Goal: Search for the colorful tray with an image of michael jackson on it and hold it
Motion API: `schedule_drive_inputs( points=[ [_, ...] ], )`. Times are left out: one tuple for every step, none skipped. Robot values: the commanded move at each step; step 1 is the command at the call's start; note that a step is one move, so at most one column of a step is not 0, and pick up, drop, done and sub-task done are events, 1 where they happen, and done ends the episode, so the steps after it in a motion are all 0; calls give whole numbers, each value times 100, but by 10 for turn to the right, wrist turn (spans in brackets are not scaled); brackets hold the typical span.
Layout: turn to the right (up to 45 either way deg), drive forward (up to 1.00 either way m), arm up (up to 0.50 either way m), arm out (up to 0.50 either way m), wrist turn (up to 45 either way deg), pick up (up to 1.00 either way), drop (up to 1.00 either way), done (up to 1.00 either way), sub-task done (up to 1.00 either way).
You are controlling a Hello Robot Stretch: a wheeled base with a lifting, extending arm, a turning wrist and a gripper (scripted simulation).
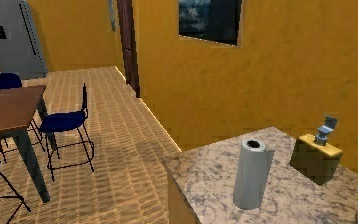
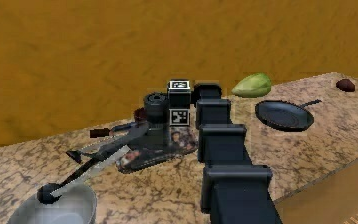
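Arm side view: the tray (image 2: pixel 145 157) lies flat on the marble counter (image 2: pixel 322 150), left of a black pan (image 2: pixel 284 115). My claw (image 2: pixel 65 170) sits at it, presumably positioned for pickup. I cannot tell its grip state or whether it holds anything.

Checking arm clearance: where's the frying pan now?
Arm side view's right: the black frying pan lies on the marble counter, right of the arm, with a green rounded thing just up-left of it.

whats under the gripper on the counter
A flat printed tray lies on the marble counter at the gripper. The gripper's body and the arm cover its far and right parts; whether they touch cannot be told.
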Motion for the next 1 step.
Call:
schedule_drive_inputs(
  points=[
    [0, 0, 0, 0, 450, 0, 0, 0, 0]
  ],
)
